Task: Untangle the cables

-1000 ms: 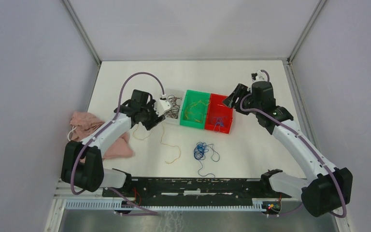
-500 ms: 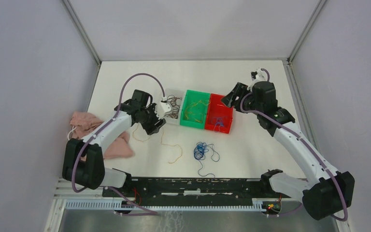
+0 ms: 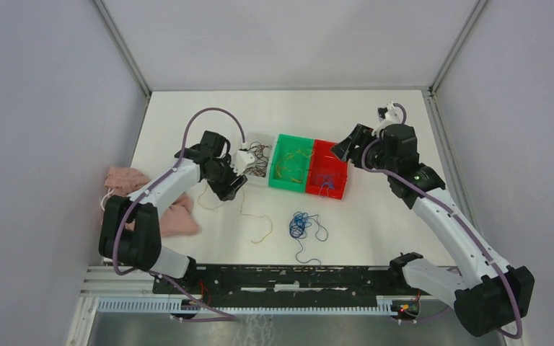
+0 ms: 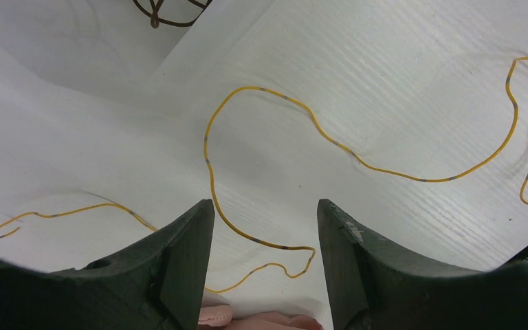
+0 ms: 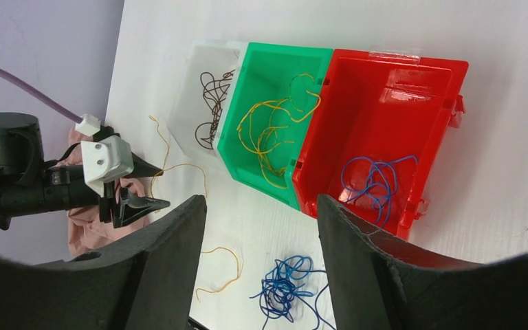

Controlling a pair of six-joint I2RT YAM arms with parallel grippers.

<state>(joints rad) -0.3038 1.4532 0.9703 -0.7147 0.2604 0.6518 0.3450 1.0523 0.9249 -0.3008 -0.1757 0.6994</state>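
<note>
My left gripper [image 3: 232, 184] hangs open just above a long yellow-orange strand [image 4: 208, 161] on the white table; the strand runs between its open jaws [image 4: 266, 213], which touch nothing. The same yellow-orange strand [image 3: 267, 223] runs on nearer the front. A blue tangle [image 3: 299, 225] lies on the table mid-front and also shows in the right wrist view [image 5: 285, 285]. My right gripper [image 3: 346, 144] is open and empty, held high beside the red bin [image 3: 327, 171]. That bin holds blue strands [image 5: 375, 182], the green bin [image 3: 292, 162] yellow ones [image 5: 271, 130], and the white bin [image 3: 260, 158] dark brown ones [image 5: 213, 103].
A crumpled pink cloth [image 3: 133, 191] lies at the left, close behind my left gripper, its edge showing in the left wrist view [image 4: 261, 321]. The three bins stand in a row mid-table. Grey walls enclose the table [image 3: 389, 216] on three sides.
My left gripper has moved from the white bin's edge down and toward the near side, over the yellow strand. My right gripper has risen slightly.
</note>
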